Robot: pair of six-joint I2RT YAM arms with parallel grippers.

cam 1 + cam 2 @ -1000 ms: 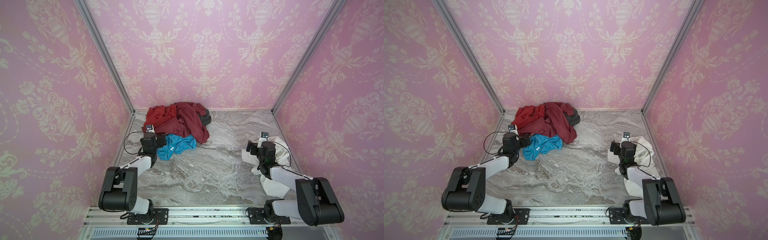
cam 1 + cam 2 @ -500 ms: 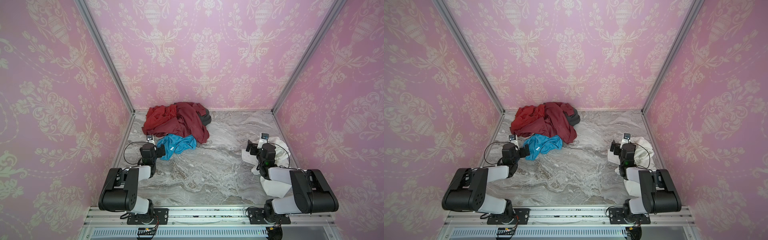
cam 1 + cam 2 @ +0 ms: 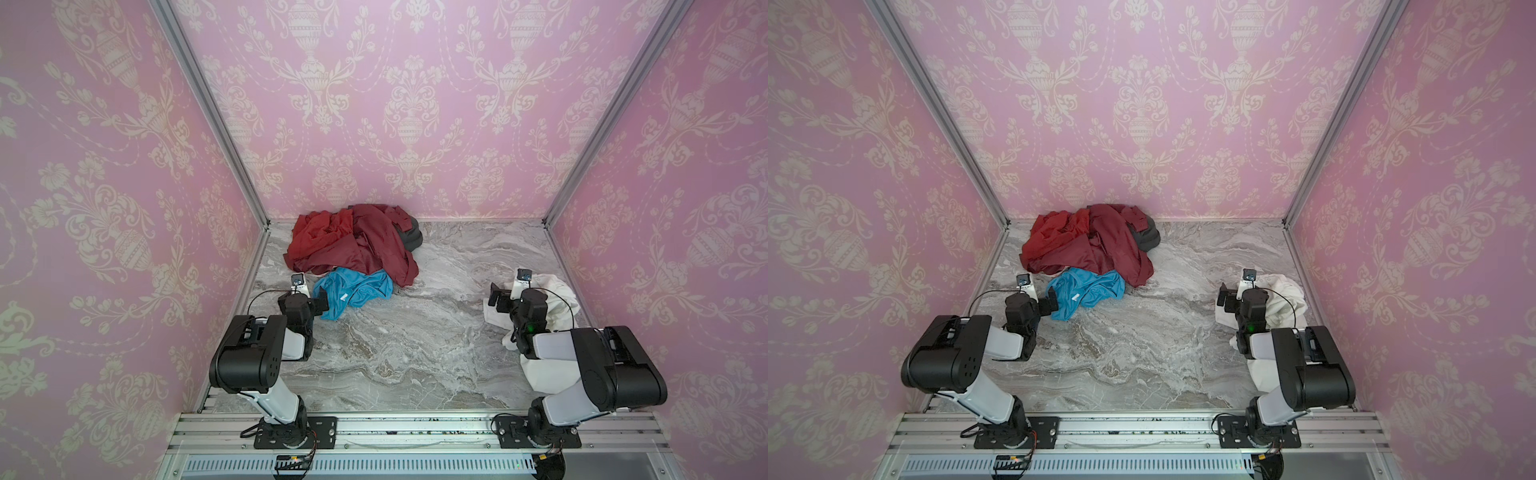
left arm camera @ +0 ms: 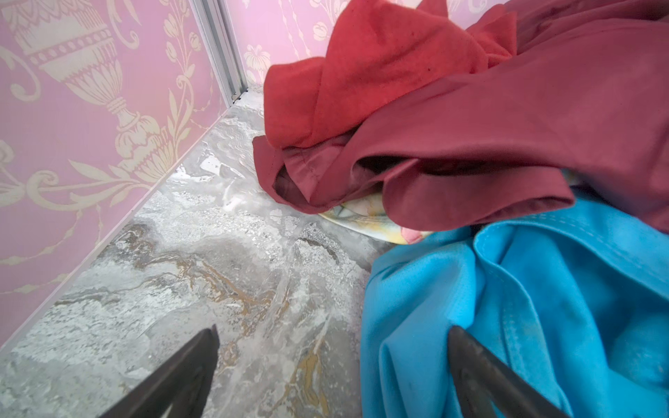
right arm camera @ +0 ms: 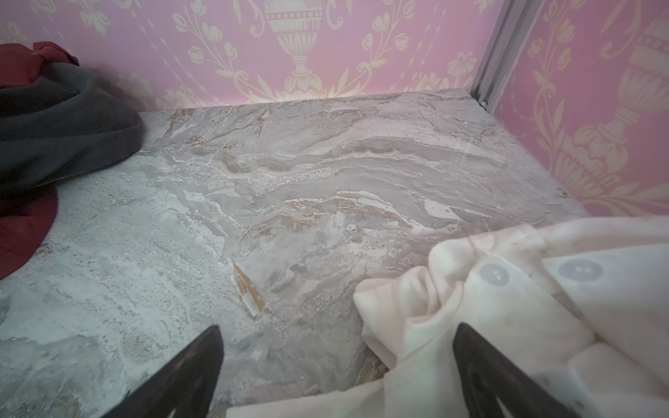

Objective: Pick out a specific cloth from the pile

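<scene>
The white shirt [image 3: 555, 293] lies crumpled on the tabletop [image 3: 415, 332] at the right, well apart from the pile [image 3: 353, 245] at far left, apparently picked out, so the left tool [image 4: 333, 328] and right tool [image 5: 338, 326] gape wide, empty.

Grey marble tabletop [image 3: 395, 345], pink damask walls [image 3: 395, 104], aluminium rail [image 3: 415, 424]

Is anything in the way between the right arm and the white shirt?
Nothing visible is. The white shirt lies alone on the right of the table, apart from the pile. The open right end effector is already at its edge, with one finger over the fabric.
</scene>
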